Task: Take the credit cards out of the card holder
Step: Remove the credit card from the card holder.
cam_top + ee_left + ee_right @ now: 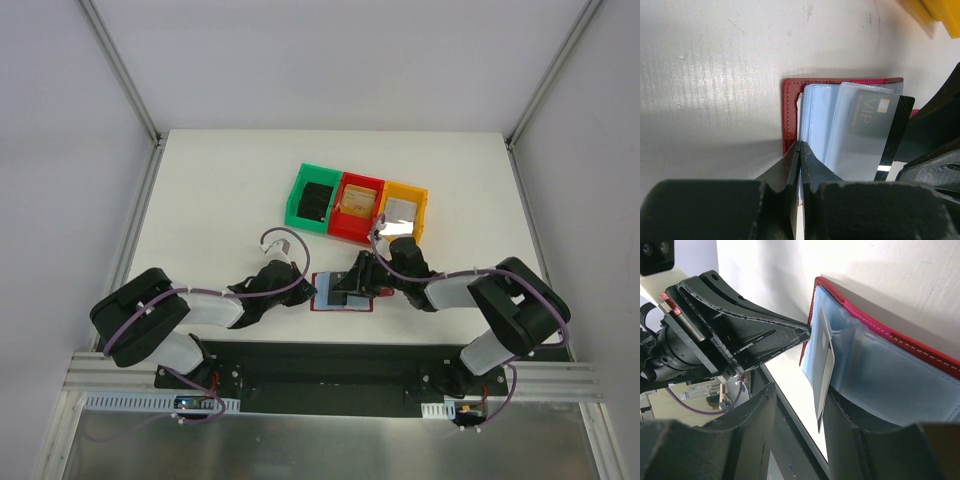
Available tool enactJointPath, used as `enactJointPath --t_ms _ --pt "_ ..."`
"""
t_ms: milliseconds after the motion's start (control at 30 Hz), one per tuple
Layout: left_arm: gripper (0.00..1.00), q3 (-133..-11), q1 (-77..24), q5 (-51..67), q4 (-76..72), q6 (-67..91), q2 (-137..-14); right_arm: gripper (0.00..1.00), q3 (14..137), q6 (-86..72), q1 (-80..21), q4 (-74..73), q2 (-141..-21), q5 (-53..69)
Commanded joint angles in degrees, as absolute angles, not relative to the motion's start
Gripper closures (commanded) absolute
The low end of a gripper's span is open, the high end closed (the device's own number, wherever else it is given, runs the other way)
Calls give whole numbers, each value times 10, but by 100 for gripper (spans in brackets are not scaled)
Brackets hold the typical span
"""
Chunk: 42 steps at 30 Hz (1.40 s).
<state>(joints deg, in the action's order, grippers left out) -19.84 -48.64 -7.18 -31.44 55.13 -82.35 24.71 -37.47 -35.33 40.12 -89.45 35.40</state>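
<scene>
Pinning the card holder (790,107) with a clenched left gripper (800,150), the robot straddles a black credit card (902,125) with its released right gripper (800,440).

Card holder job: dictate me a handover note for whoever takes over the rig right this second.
Left end effector: shut, tips on the card holder's left edge.
Right end effector: open, straddling a black card that sticks partly out of a clear pocket.
Done: a dark card lies in the green bin, a tan card in the red bin, a silvery card in the orange bin.
Left: probably close on the black card and pull it free. Whether more cards remain inside, I cannot tell.
</scene>
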Motion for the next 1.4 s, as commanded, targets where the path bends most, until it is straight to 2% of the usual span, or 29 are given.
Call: enactJointPath --t_ms 0,200,433,1000,1267,1367 --pt "100 -173 -482 -98 -209 541 -834 57 240 -359 -347 408 -870 368" --pt "100 -173 -482 -97 -210 541 -834 59 242 -359 -345 406 -867 368" --pt "100 -170 -482 -99 -210 542 -831 68 239 -359 -342 404 -863 367" --pt "100 -165 -480 -103 -209 546 -825 77 235 -352 -330 393 -852 369" --pt "100 -164 -480 -101 -209 545 -824 87 236 -352 -330 388 -853 367" --pt "100 -165 -480 -101 -209 545 -824 95 236 -352 -330 383 -855 365"
